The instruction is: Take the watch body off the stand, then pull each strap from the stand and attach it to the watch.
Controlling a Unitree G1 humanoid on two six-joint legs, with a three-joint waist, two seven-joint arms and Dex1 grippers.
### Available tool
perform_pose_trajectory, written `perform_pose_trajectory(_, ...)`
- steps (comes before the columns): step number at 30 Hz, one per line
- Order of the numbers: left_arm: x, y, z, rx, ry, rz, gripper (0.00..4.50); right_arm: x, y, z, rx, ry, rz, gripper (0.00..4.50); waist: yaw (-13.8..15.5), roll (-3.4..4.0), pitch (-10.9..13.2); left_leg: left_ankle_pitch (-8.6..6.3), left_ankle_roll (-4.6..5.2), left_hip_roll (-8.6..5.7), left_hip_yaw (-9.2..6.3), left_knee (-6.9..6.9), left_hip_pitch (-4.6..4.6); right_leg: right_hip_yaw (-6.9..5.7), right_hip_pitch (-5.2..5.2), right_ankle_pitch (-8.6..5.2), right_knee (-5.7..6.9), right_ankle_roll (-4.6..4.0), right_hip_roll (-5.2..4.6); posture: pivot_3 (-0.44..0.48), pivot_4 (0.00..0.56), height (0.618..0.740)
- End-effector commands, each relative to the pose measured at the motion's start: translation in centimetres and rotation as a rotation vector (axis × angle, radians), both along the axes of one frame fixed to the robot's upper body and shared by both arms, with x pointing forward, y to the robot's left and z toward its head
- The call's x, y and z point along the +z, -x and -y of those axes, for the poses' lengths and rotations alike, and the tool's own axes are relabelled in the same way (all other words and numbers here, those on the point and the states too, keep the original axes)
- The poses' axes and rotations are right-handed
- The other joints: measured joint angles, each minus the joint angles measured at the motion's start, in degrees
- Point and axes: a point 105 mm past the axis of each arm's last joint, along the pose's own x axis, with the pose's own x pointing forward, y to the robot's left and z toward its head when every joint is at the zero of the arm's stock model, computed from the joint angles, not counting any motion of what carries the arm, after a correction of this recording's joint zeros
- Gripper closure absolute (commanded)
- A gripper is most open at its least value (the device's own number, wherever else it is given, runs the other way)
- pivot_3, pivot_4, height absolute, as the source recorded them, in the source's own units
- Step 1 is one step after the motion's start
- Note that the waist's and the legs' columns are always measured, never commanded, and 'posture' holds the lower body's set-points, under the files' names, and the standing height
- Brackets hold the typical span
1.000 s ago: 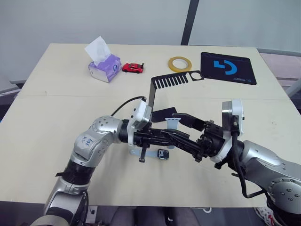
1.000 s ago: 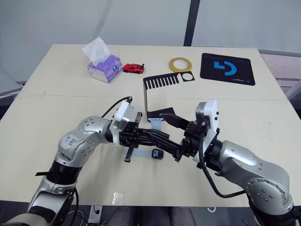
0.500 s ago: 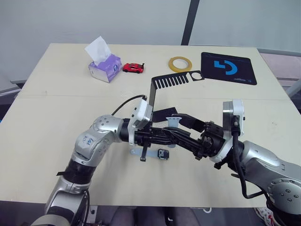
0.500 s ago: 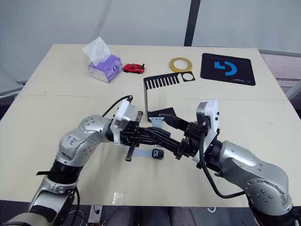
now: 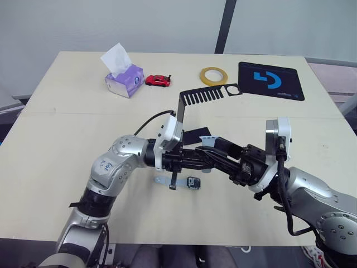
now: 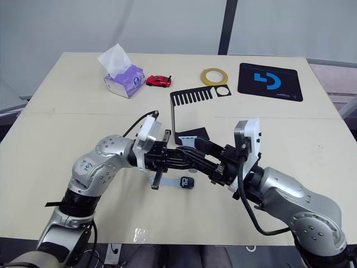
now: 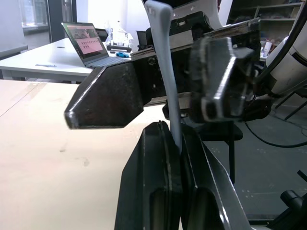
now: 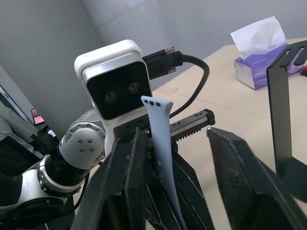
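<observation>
My left gripper (image 5: 204, 157) is shut on the lower end of a pale grey-blue strap (image 7: 162, 57), which stands upright from its fingers. My right gripper (image 8: 184, 191) is half open, one finger (image 8: 130, 177) on each side of that strap (image 8: 159, 139) and closing on it. Both grippers meet above the table's middle, in front of the black stand (image 5: 181, 111). Below them the watch body (image 5: 193, 182) lies on the table with a second strap (image 5: 163, 180) against its left side; I cannot tell whether the two are joined.
At the back of the table stand a purple tissue box (image 5: 124, 81), a red toy car (image 5: 157, 80), a yellow tape roll (image 5: 213, 75) and a black mat with a blue logo (image 5: 270, 80). The table's front edge runs just below the arms.
The two grippers have barely moved, but the right gripper's fingers have drawn closer together around the held strap. The watch body on the table has not moved.
</observation>
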Motion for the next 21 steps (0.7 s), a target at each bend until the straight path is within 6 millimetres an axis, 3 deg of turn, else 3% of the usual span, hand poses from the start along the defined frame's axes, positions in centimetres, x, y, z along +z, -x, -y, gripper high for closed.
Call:
perform_pose_trajectory(1, 0.87, 0.00, 0.08, -0.004, 0.026, 0.024, 4.50, 0.60, 0.40, -0.11, 0.012, -0.026, 0.022, 2.15, 0.00, 0.00, 0.00, 0.00, 0.00, 0.00, 0.00, 0.00, 0.00, 0.00, 0.00, 0.00, 0.00, 0.00, 0.00, 0.000, 0.150, 0.738)
perform_pose_trajectory(13, 0.87, 0.11, 0.24, -0.002, 0.038, 0.017, 4.50, 1.17, 0.37, -0.18, 0.025, -0.062, 0.020, 2.15, -0.01, 0.00, 0.00, 0.00, 0.00, 0.00, 0.00, 0.00, 0.00, 0.00, 0.00, 0.00, 0.00, 0.00, -0.01, 0.000, 0.150, 0.738)
perform_pose_trajectory(14, 0.89, 0.10, 0.26, -0.002, 0.039, 0.017, 4.50, 1.19, 0.35, -0.18, 0.026, -0.062, 0.019, 2.69, -0.01, 0.00, 0.00, 0.00, 0.00, 0.00, 0.00, 0.00, 0.00, 0.00, 0.00, 0.00, 0.00, 0.00, -0.01, 0.000, 0.150, 0.738)
perform_pose_trajectory(15, 0.94, 0.08, 0.30, -0.002, 0.040, 0.017, 4.50, 1.22, 0.33, -0.18, 0.026, -0.062, 0.019, 2.96, -0.01, 0.00, 0.00, 0.00, 0.00, 0.00, 0.00, 0.00, 0.00, 0.00, 0.00, 0.00, 0.00, 0.00, -0.01, 0.000, 0.150, 0.738)
perform_pose_trajectory(17, 1.02, 0.04, 0.37, -0.002, 0.043, 0.016, 4.50, 1.27, 0.27, -0.17, 0.026, -0.063, 0.020, 4.11, -0.01, 0.00, 0.00, 0.00, 0.00, 0.00, 0.00, 0.00, 0.00, 0.00, 0.00, 0.00, 0.00, 0.00, -0.01, 0.000, 0.150, 0.738)
perform_pose_trajectory(18, 1.04, 0.02, 0.40, -0.002, 0.044, 0.015, 4.50, 1.29, 0.23, -0.16, 0.025, -0.065, 0.019, 4.42, -0.01, 0.00, 0.00, 0.00, 0.00, 0.00, 0.00, 0.00, 0.00, 0.00, 0.00, 0.00, 0.00, 0.00, -0.01, 0.000, 0.150, 0.738)
perform_pose_trajectory(21, 1.07, -0.02, 0.42, -0.002, 0.046, 0.013, 4.50, 1.35, 0.17, -0.15, 0.024, -0.067, 0.020, 4.42, -0.02, 0.00, 0.00, 0.00, 0.00, 0.00, 0.00, 0.00, 0.00, 0.00, 0.00, 0.00, 0.00, 0.00, -0.01, 0.000, 0.150, 0.738)
